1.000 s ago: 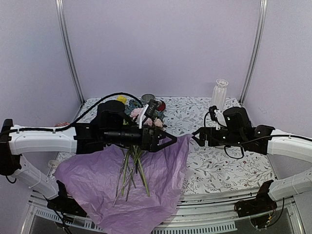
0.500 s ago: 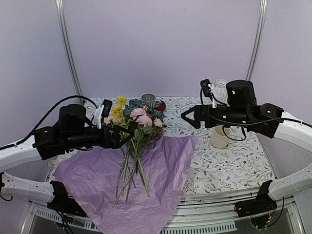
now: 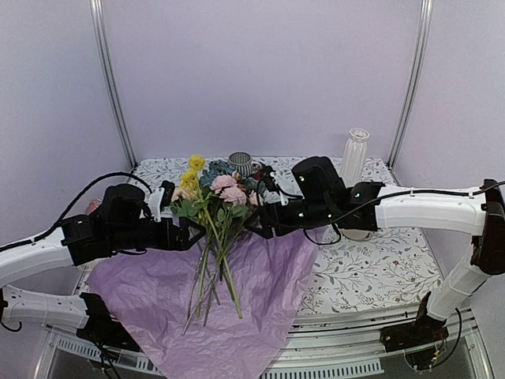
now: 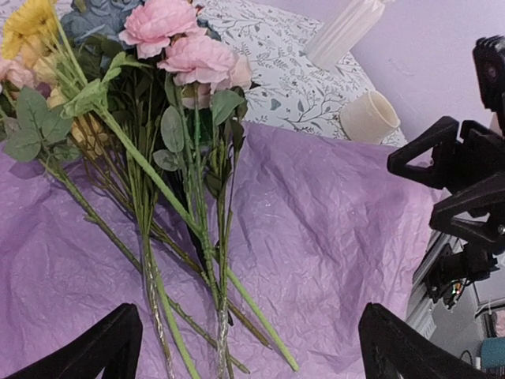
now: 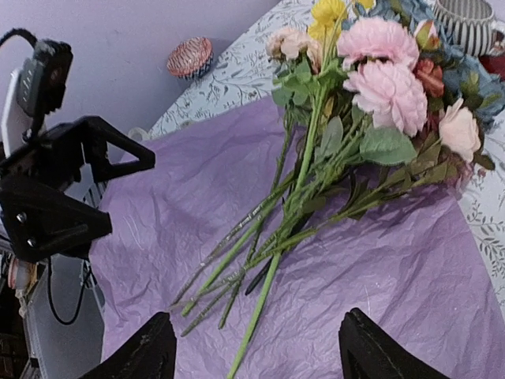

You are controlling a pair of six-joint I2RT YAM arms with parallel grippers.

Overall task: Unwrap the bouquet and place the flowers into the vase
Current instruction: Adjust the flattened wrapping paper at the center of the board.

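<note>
Swinging in from beside the vase (image 3: 356, 154), the right gripper (image 3: 252, 223) is now hovering over the middle of the surface (image 3: 379, 268), just right of the flowers (image 3: 215, 201). The left gripper (image 4: 246, 316) has moved out to a spot on their left. Both grippers are standing spread, pinching nothing.

The flowers are lying loose on the opened tissue paper (image 3: 237, 316), a crinkled pink-purple sheet that is spreading flat and drooping over the near edge. Their long green stems are fanning toward the arms, and the blooms are pointing to the far side. There are two full pink roses, a smaller pale pink one, and yellow and dusty blue blooms behind, with grey-green leaves among them. The vase, tall, white and ribbed, is standing upright at the far right, well apart from the flowers.

A white cloth printed with grey leaves is covering the surface. Plain lilac walls (image 3: 260, 71) are closing it in, with metal rails (image 3: 110, 79) rising at the back corners. A striped cup (image 3: 241, 163) is sitting just behind the blooms.

The left wrist view is showing a cream mug (image 4: 369, 117) near the foot of the vase, which the right arm (image 3: 410, 209) is mostly hiding from above. The right wrist view is showing a small red-patterned bowl (image 5: 189, 57) on the cloth beyond the paper, and the left gripper facing in across the sheet.
</note>
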